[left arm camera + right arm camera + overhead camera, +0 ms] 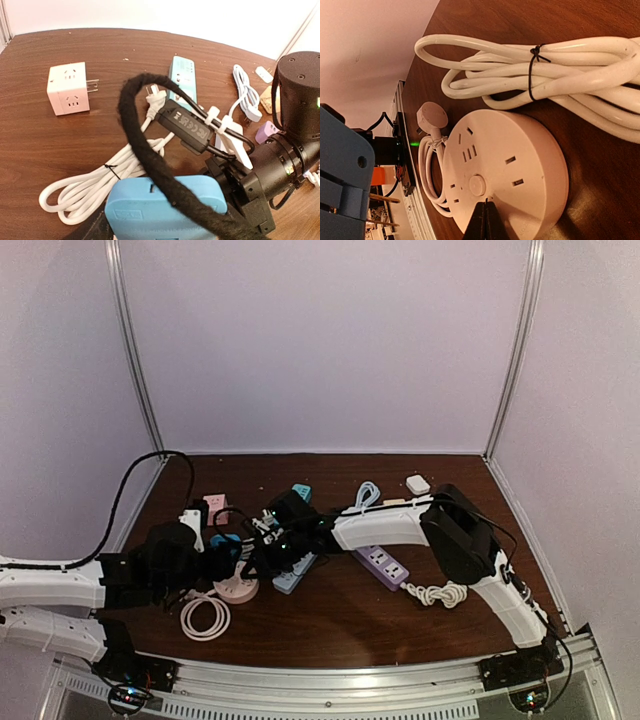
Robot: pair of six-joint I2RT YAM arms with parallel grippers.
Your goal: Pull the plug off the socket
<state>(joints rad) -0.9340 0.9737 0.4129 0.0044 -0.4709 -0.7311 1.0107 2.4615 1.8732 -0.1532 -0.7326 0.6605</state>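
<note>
Two arms meet over the left half of the brown table (340,625). The right gripper (486,219) has its jaws pressed fully together, with the tips over the near edge of the round white socket (505,172). A white plug (431,114) lies flat on the table just beside that socket, its thin cord looped alongside. A tied bundle of white cable (560,70) rests next to the socket. The left gripper (224,543), holding a blue object, hangs close by. Its jaws stand fairly wide.
</note>
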